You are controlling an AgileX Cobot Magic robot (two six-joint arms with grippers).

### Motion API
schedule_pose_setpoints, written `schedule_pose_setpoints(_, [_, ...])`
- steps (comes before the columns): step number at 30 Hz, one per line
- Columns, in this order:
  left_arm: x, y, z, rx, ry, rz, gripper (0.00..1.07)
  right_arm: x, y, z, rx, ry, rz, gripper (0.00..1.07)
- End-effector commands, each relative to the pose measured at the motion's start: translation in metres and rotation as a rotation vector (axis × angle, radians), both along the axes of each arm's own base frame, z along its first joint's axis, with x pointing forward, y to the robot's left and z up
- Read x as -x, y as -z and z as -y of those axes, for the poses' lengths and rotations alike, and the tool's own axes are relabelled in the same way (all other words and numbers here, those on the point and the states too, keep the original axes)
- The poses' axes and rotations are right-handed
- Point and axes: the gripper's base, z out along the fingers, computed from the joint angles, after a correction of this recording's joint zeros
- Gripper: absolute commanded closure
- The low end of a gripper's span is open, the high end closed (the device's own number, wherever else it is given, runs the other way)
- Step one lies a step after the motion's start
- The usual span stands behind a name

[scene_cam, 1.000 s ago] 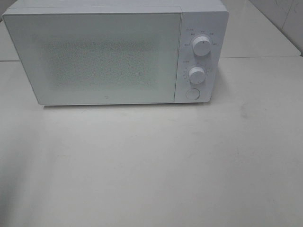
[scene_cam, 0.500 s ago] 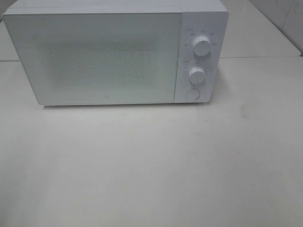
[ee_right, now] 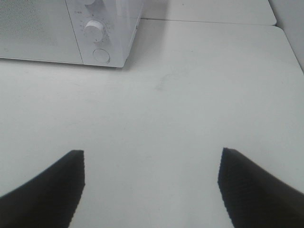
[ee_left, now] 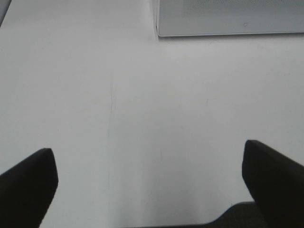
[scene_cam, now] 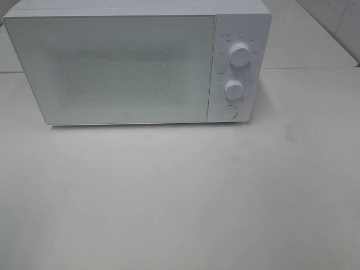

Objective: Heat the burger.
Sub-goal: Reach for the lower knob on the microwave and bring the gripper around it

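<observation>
No burger shows in any view. A white microwave [scene_cam: 112, 67] stands at the back of the table with its door shut; it has two dials [scene_cam: 240, 55] and a round button [scene_cam: 228, 111] on its right panel. My left gripper [ee_left: 149, 187] is open and empty over bare table, with the microwave's lower corner [ee_left: 228, 19] ahead of it. My right gripper [ee_right: 151, 187] is open and empty, with the microwave's control panel [ee_right: 97, 33] ahead of it. Neither gripper shows in the exterior high view.
The white table [scene_cam: 180, 197] stretches in front of the microwave. A seam [scene_cam: 315, 68] runs between table sections at the back right. A tiled wall [scene_cam: 343, 22] stands at the far right.
</observation>
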Motion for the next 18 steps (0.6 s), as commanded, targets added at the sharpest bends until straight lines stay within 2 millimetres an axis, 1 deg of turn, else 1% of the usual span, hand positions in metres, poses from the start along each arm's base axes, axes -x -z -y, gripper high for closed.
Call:
schedule_pose_setpoints(1, [0.007, -0.001, 0.001, -0.002, -0.007, 0.059, 0.08, 0.003, 0.001, 0.001, 0.008, 0.005, 0.031, 0.32])
schedule_pose_setpoints(2, [0.014, -0.001, 0.002, -0.008, -0.007, 0.106, 0.08, 0.003, 0.001, 0.001, 0.008, 0.005, 0.031, 0.32])
schedule_pose_setpoints(3, [0.019, -0.001, 0.002, -0.015, -0.009, 0.134, 0.08, 0.003, 0.001, 0.001, 0.008, 0.005, 0.031, 0.32])
schedule_pose_setpoints(4, [0.019, -0.001, 0.002, -0.015, -0.009, 0.134, 0.08, 0.003, 0.001, 0.001, 0.008, 0.005, 0.031, 0.32])
schedule_pose_setpoints(5, [0.026, 0.0, 0.002, -0.026, -0.013, 0.18, 0.08, 0.003, 0.001, 0.001, 0.008, 0.005, 0.031, 0.32])
schedule_pose_setpoints(18, [0.025, 0.0, 0.002, -0.025, -0.014, 0.173, 0.08, 0.003, 0.001, 0.001, 0.008, 0.005, 0.027, 0.32])
